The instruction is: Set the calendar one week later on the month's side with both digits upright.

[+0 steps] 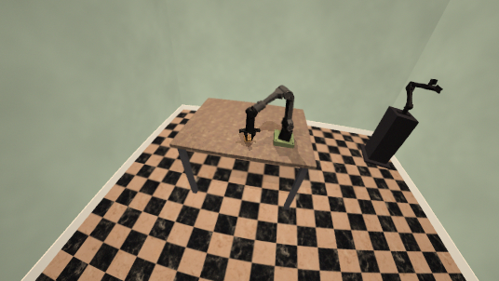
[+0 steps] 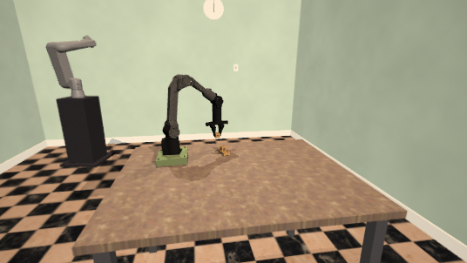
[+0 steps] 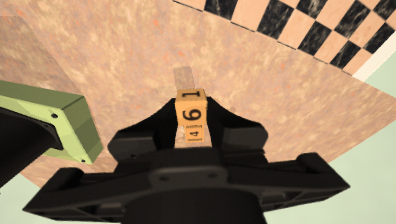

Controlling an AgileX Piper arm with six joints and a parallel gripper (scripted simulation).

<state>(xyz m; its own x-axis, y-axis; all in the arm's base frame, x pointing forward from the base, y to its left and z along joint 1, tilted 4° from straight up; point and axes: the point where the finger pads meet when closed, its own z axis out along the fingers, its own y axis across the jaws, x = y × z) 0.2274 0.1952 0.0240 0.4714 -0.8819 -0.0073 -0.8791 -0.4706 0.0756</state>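
Observation:
My gripper (image 3: 191, 105) is shut on an orange date cube (image 3: 190, 111) and holds it in the air above the table. In the wrist view the cube shows a 6 on the face toward the camera and a 1 on the face above it. Below it, between the fingers, I see a small part of the calendar tray with the other cube (image 3: 194, 134), whose top shows a 4. In the exterior view the held cube (image 2: 217, 135) hangs under the gripper (image 2: 216, 129), above and slightly left of the tray (image 2: 225, 152). In the top view the gripper (image 1: 248, 136) hides the tray.
The arm's green base (image 2: 172, 157) stands on the table to the left of the tray and also shows in the wrist view (image 3: 52, 117). A second arm on a black pedestal (image 2: 82, 128) stands on the floor beyond the table.

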